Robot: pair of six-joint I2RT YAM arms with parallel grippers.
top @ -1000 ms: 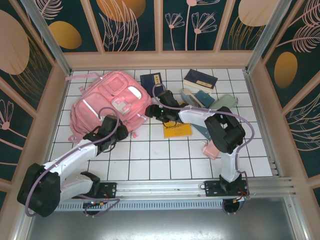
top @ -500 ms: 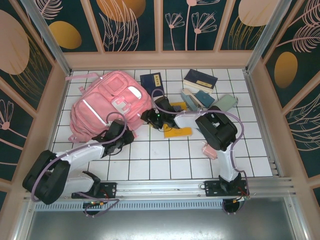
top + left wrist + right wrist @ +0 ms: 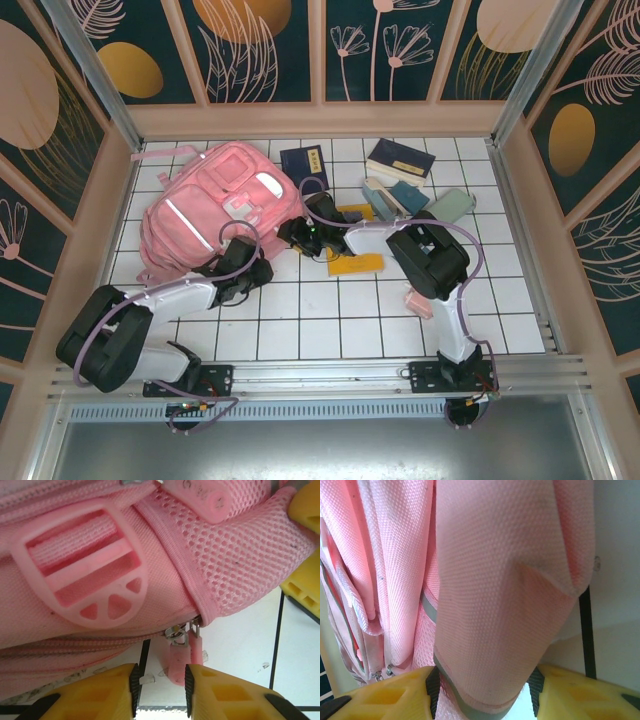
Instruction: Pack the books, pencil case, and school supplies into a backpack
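Opening stage: zipped backpack (image 3: pixel 215 205) lies far left on table (image 3: pixel 320 320); right gripper (image 3: pixel 482 680) part open around fold of its fabric; left gripper (image 3: pixel 160 675) straddles zipper pull (image 3: pixel 180 662), jaws apart, not clamped; likely next move — clamp pull, draw zip open.

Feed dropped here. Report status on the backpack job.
Left gripper open, straddling the zipper pull. Right gripper part open around a backpack fold. Yellow book lies outside, unpacked.

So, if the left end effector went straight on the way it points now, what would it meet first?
Probably the pink zipper pull hanging just ahead of the left end effector, then the mesh side of the backpack. Depth is unclear.
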